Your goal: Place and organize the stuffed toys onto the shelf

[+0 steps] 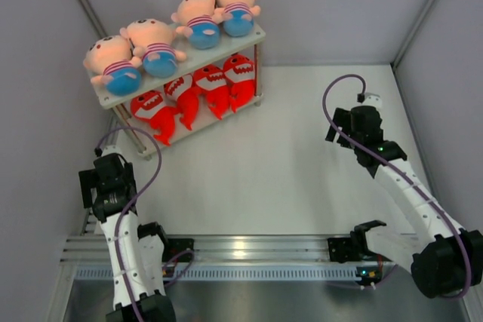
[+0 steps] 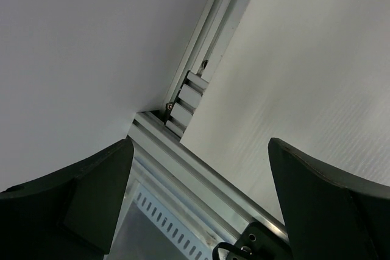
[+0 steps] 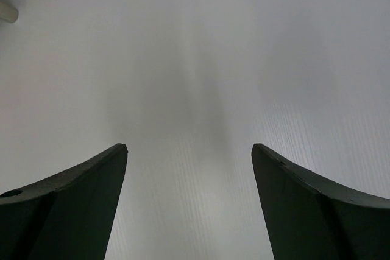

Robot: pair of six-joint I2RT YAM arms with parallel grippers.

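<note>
The white two-tier shelf (image 1: 226,45) stands at the back left of the table. Several peach boy dolls (image 1: 155,43) in striped shirts and blue shorts lie in a row on its top board. Several red sharks (image 1: 213,87) with white toothy mouths lie side by side on the lower board. My left gripper (image 1: 108,182) hangs near the left wall, below the shelf's near end. In the left wrist view it (image 2: 200,144) is open, with nothing between the fingers. My right gripper (image 1: 351,126) hovers over the right side of the table, far from the shelf. In the right wrist view it (image 3: 190,147) is open and holds nothing.
An aluminium rail (image 1: 241,246) runs across the near edge, carrying both arm bases. Grey enclosure walls (image 1: 30,111) close in the left, back and right sides. The left wrist view shows the rail corner (image 2: 183,114) against the wall. White tabletop (image 3: 195,59) fills the right wrist view.
</note>
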